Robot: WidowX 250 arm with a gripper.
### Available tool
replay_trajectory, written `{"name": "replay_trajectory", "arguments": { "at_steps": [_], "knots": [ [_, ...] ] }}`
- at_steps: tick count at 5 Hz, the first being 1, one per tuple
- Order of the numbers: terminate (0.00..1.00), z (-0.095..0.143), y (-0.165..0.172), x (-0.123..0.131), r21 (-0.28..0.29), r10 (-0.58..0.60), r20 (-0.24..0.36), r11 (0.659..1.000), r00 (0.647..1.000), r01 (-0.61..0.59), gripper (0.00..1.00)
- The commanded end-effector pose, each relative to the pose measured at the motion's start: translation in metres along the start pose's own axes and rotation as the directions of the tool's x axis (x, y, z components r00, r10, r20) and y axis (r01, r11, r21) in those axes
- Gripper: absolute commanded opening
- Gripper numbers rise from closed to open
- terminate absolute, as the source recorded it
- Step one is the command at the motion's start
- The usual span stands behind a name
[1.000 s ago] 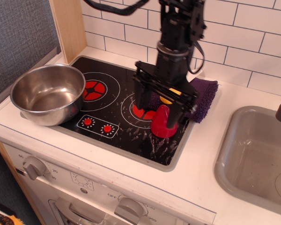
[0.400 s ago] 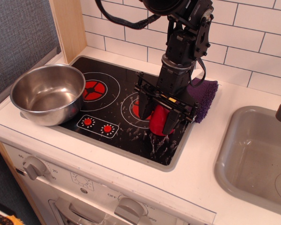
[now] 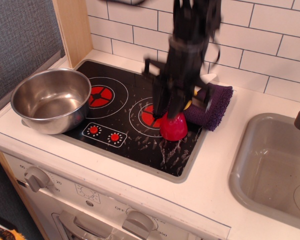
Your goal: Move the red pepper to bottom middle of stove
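- Observation.image view: the gripper [image 3: 170, 111] points straight down over the stove [image 3: 125, 95], its fingers partly closed at the tapered top of the red pepper [image 3: 173, 127].
- The red pepper stands upright on the black cooktop, at 4 o'clock of the right burner [image 3: 149, 118].
- A purple cloth [image 3: 212, 107] lies at 2 o'clock of the pepper.
- A steel bowl [image 3: 51, 100] sits on the stove's left edge, at 9 o'clock.

black arm [image 3: 190, 35] with looping black cables
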State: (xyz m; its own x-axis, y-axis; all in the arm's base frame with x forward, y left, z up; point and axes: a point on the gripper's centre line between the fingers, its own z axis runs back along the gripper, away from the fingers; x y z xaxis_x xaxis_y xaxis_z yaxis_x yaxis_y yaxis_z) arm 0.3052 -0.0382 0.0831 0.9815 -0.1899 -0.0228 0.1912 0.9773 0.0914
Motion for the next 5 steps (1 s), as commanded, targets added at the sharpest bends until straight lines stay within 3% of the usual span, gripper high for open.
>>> {"name": "replay_trajectory", "arguments": {
  "at_steps": [1, 2, 3, 5],
  "knots": [
    [0.00, 0.071, 0.059, 0.021, -0.052, 0.147, 0.137, 0.989, 0.980, -0.142, 0.00],
    [0.00, 0.035, 0.044, 0.028, -0.047, 0.064, 0.040, 0.997, 0.997, -0.062, 1.00],
    [0.00, 0.009, 0.012, 0.016, -0.028, -0.036, -0.016, 0.999, 0.999, 0.035, 1.00],
    [0.00, -0.007, 0.005, 0.008, 0.023, -0.042, 0.019, 0.999, 0.999, 0.041, 1.00]
  ]
}}
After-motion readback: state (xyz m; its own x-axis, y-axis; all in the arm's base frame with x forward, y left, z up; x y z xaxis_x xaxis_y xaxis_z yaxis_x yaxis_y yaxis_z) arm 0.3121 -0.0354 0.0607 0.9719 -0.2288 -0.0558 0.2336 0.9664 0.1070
